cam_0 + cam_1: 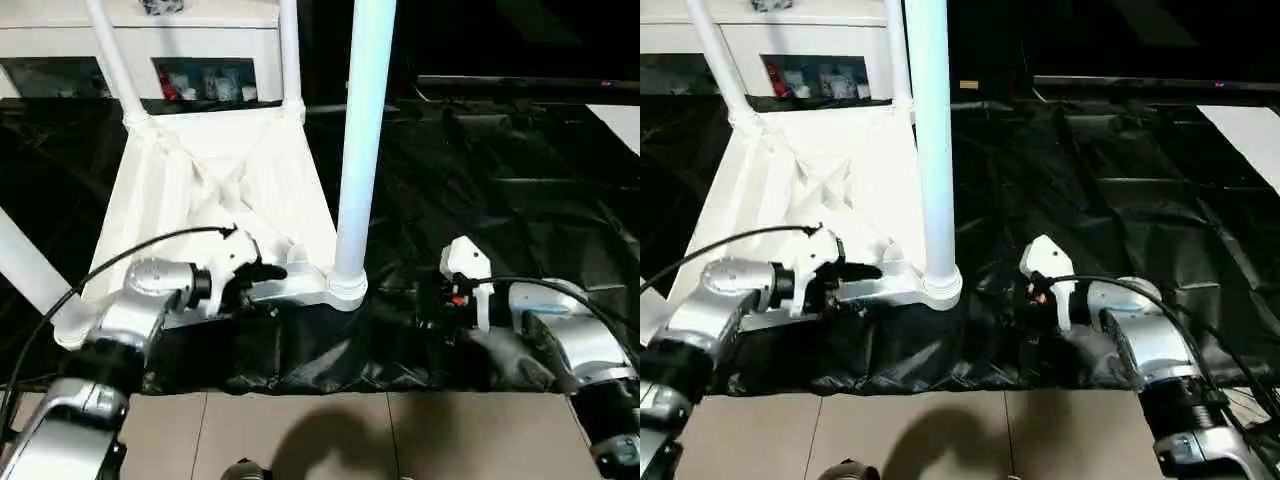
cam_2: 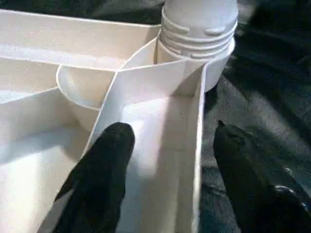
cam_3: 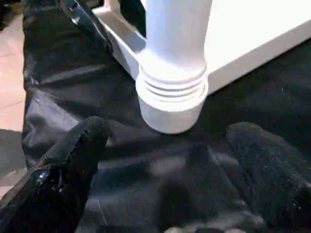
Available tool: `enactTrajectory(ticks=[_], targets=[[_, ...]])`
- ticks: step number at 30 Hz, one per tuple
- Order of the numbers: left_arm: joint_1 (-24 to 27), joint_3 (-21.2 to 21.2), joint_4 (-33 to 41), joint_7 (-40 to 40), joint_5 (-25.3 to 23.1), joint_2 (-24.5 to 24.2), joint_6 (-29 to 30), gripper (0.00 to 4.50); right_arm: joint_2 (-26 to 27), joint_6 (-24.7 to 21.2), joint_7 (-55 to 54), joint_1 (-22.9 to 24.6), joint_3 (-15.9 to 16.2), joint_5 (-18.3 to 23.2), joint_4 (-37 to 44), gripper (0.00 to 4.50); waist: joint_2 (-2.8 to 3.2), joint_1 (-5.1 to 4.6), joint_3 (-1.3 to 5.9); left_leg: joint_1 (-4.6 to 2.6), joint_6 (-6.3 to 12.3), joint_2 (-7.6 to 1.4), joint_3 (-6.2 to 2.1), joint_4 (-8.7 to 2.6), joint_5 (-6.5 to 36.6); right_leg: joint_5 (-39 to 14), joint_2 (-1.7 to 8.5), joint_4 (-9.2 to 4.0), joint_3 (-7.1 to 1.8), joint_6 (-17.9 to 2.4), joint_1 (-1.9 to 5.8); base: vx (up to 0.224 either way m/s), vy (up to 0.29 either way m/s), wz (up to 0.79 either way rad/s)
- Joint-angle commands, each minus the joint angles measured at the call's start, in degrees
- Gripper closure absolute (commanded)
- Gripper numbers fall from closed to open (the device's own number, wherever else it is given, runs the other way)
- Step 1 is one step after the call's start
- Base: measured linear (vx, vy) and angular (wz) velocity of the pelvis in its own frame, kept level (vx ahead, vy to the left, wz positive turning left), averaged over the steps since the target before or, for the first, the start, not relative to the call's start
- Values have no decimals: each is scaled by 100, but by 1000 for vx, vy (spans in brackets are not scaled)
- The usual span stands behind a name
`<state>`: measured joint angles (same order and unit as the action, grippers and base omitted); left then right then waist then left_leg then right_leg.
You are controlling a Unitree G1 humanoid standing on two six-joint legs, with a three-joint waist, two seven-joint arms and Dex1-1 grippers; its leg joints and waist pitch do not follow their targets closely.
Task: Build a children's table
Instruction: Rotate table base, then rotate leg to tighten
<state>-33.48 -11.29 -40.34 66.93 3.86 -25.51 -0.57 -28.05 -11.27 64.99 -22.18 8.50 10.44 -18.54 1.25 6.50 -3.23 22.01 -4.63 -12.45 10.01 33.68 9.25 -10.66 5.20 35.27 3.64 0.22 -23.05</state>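
Tabletop [image 1: 215, 190] lies upside down on the black sheet [image 1: 480, 200], ribbed underside up, w/ legs standing in its corner sockets: near leg [image 1: 362, 140] upright in the corner socket [image 1: 346, 288] closest to us, two more at the far corners, another at the left edge

We have the left gripper [image 2: 167, 145] astride the tabletop's near rim, just beside that socket: one finger [image 2: 104, 165] inside the ribbed tray, the other outside over the sheet. Jaws stand apart around the wall; we can't tell whether they pinch it yet. Right gripper [image 3: 170, 160] is released, spread wide, low over the sheet, pointing at the socket's base w/o touching it

Handling, as we judge it: hollow moulded plastic, so light and fairly stiff, though the thin rim may flex under a hard squeeze. Surface looks smooth and glossy, prob. slippery for the pads. Legs are long, but the assembly is bottom-heavy while inverted; a sideways knock could lever a leg in its socket

Best hold: the rim wall next to a corner, where ribs and socket stiffen it. For seating a leg, we'd grip low on the tube near the ridged collar, not high up
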Motion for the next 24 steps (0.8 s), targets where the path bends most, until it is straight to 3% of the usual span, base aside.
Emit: enactTrajectory(ticks=[1,5,6,19,24], targets=[[-125,-69,-193,33,-116,-24,-103,179,-56,-107,25,-9,36,45,143,0,-5,26,433,-107,186,-50,20,-368,1280,-609,237,-359,-189,-1406,285,0,0,0],[-310,-131,-534,165,-193,-13,-256,207,-57,-244,62,-15,62,75,268,0,3,39,435,-110,159,-52,20,-368,1296,-603,244,-355,-186,-1434,287,0,0,0],[-357,-160,-622,243,-215,-21,-251,207,-45,-252,65,-50,73,57,261,0,33,44,441,-110,139,-56,11,-369,1296,-555,251,-345,-188,-1439,296,0,0,0],[-542,-249,-1110,562,-332,-64,-255,332,255,-193,-10,-431,304,-69,13,0,29,33,453,-117,115,-57,13,-362,1273,-390,259,-317,-186,-1557,300,0,0,0],[-591,-236,-1254,639,-359,-87,-219,376,462,-20,-94,-682,472,-261,-358,0,13,12,431,-106,46,-48,10,-379,1453,-790,275,-346,-187,-1492,295,0,0,0]])
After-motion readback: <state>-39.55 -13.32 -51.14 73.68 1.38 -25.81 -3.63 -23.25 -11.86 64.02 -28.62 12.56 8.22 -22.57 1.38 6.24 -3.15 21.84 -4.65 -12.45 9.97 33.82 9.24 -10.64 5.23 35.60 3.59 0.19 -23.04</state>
